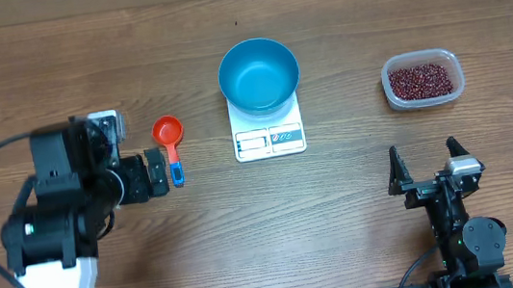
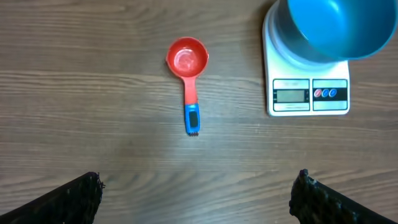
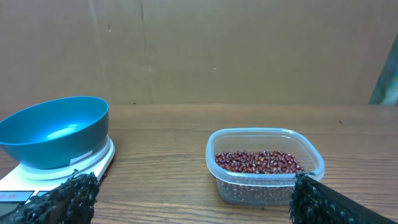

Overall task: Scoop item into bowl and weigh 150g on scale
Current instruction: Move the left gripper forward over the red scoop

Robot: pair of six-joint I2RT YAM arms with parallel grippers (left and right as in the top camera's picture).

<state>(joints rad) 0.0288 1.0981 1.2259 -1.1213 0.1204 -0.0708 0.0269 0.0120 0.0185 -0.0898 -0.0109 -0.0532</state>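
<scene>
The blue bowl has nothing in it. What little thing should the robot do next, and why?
Probably lower the left gripper onto the red scoop, at its blue handle, and close. Its jaws are open and empty, the scoop lies just ahead of it, the bowl on the scale is empty, and the beans sit in the clear tub.

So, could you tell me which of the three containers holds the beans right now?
The clear plastic tub, on the right: it holds the beans. The blue bowl on the scale and the red scoop are both empty.
</scene>
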